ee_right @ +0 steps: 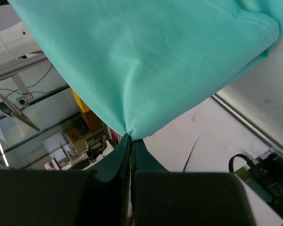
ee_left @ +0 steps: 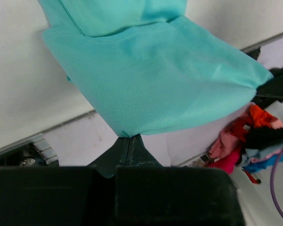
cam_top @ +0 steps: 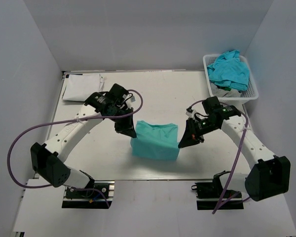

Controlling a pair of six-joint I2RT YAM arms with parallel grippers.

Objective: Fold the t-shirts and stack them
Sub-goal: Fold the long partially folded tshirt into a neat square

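Teal t-shirt (cam_top: 155, 140) is held stretched between the grippers, one corner pinched in the closed left gripper (cam_top: 130, 133), another in the closed right gripper (cam_top: 183, 143).

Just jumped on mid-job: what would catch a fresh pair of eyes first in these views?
The teal t-shirt at mid-table, partly folded, with the left hand pinching its left edge and the right hand pinching its right edge; both wrist views show them shut on cloth. Next, the white basket at the far right corner, heaped with teal shirts, and a folded white shirt at the far left corner.
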